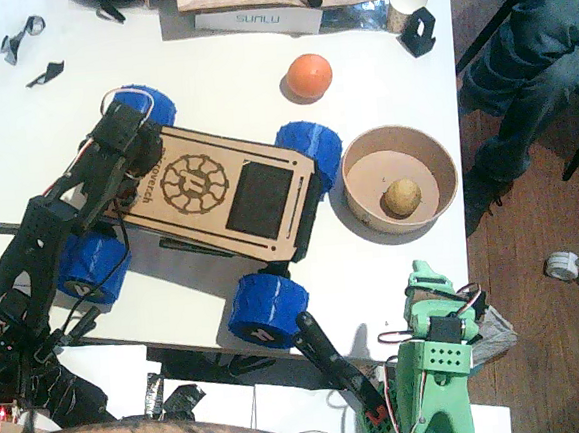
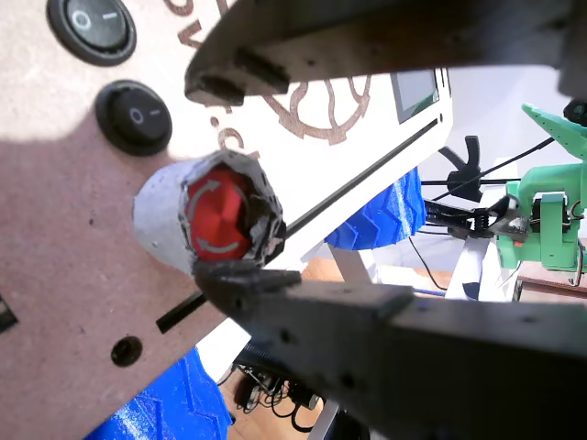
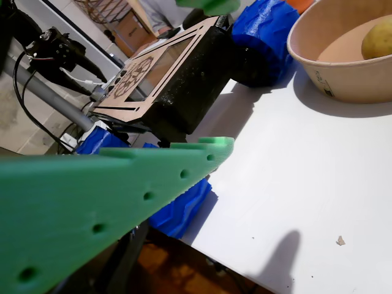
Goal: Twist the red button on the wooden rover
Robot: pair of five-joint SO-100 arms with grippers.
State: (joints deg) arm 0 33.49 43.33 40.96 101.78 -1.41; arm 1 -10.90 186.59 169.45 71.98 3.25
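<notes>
Broadly, a white tabletop [image 1: 239, 90] carries the wooden rover [image 1: 218, 197], which lies at a slant across its middle on four blue wheels [image 1: 267, 311], with a round wheel-like emblem [image 1: 195, 184] and a black square panel [image 1: 260, 201] on its plywood deck. To the rover's right stands a tan paper bowl [image 1: 400, 178] holding a small potato [image 1: 402, 197], and an orange ball [image 1: 309, 76] rests on the tabletop just beyond the rover's far edge. A person's legs in blue trousers [image 1: 522, 48] show at the upper right, off the table.

The black left arm [image 1: 42, 256] reaches over the rover's left end, where its gripper [image 1: 128, 139] sits low on the deck. In a wrist view that gripper [image 2: 229, 174] brackets the red button [image 2: 218, 220]: one finger [image 2: 238, 280] presses against the button's ragged silvery collar from below, the other finger [image 2: 220, 82] lies just above it, so the fingers stand open around the button. Two black rocker switches [image 2: 133, 116] sit beside it on the deck.

The green right arm [image 1: 437, 365] rests at the tabletop's near edge, well apart from the rover. Its gripper [image 3: 214, 73] holds nothing, its fingers spread apart.
</notes>
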